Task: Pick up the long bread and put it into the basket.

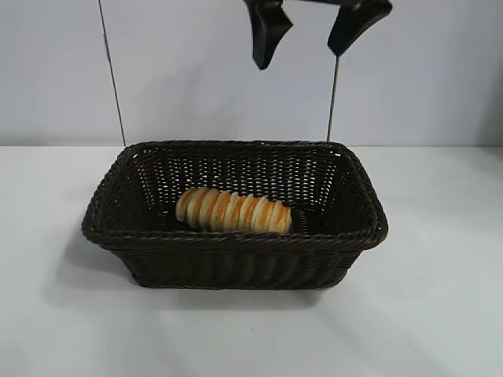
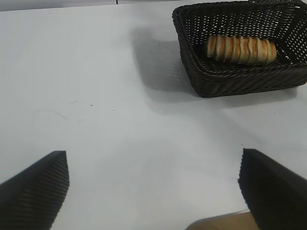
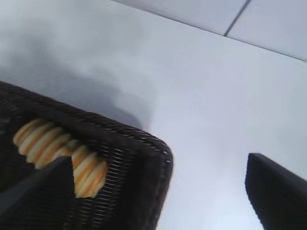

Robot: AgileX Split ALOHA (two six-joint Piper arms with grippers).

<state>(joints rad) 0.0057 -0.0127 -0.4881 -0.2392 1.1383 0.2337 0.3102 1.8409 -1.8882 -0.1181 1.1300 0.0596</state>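
The long bread (image 1: 233, 210), a ridged golden loaf with orange-brown stripes, lies on the floor of the dark brown wicker basket (image 1: 236, 238) at the table's centre. High above the basket's back rim hangs my right gripper (image 1: 301, 59), open, with nothing between its fingers. In the right wrist view my right gripper (image 3: 158, 167) spans a basket (image 3: 144, 143) corner, and the bread (image 3: 53, 143) shows inside. My left gripper (image 2: 151, 165) is open and empty over bare table, far from the basket (image 2: 230, 84) and the bread (image 2: 241, 49). The left arm is out of the exterior view.
The white table (image 1: 71, 314) stretches all round the basket. A pale wall (image 1: 196, 71) with two thin dark vertical lines stands behind it. A tan patch (image 2: 220, 224) shows at the table's edge by the left gripper.
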